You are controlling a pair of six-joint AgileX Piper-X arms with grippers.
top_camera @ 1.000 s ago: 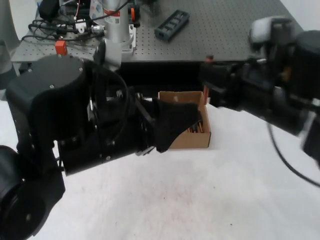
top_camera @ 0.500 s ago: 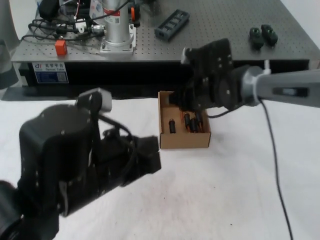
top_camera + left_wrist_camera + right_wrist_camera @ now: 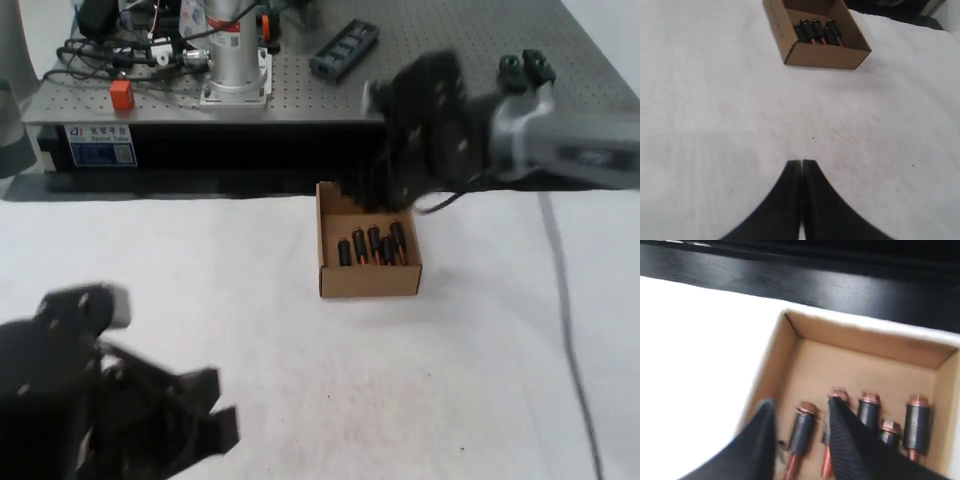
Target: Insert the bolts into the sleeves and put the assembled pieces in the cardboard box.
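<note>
A small open brown cardboard box [image 3: 368,281] is seen standing on a white padded cloth [image 3: 420,390], close to the cloth's far edge and just in front of a grey perforated metal plate [image 3: 450,70]. Five assembled pieces [image 3: 371,245], each a black cylindrical sleeve with a copper-coloured bolt through it, are laid side by side on the box floor, their bolt heads turned towards the far wall. The right gripper [image 3: 385,190] is held above the far rim of the box; in the right wrist view its two black fingers [image 3: 760,440] are spread apart, nothing is clamped between them, and one of the pieces [image 3: 801,434] is seen through the gap, lying on the floor of the box [image 3: 865,340]. The left gripper [image 3: 802,163] is held over bare cloth at the near left of the bench, well apart from the box [image 3: 820,55]; its fingers are pressed together with nothing between them. On the metal plate a silver upright post [image 3: 235,50], a small orange block [image 3: 121,93] and a dark slotted holder [image 3: 343,48] are placed
</note>
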